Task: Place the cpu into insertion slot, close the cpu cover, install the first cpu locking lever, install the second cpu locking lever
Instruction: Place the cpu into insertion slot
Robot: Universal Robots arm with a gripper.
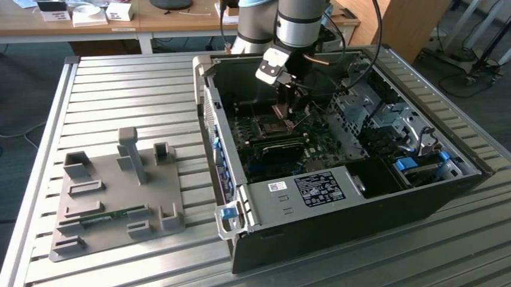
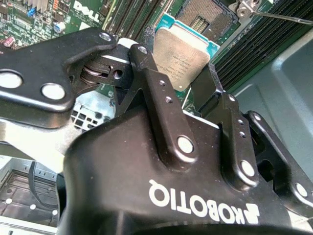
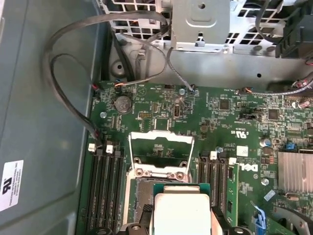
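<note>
Inside the computer case (image 1: 343, 239), just above the insertion slot (image 2: 205, 17), the gripper (image 2: 173, 68) pinches the cpu (image 2: 182, 49) by two opposite edges, fingers (image 2: 161, 98) closed only to its width. The chip looks light, stiff and delicate underneath, so edges suit it. Square, it has no long axis; its metal top faces up. The cpu cover (image 3: 161, 136) stands open.
</note>
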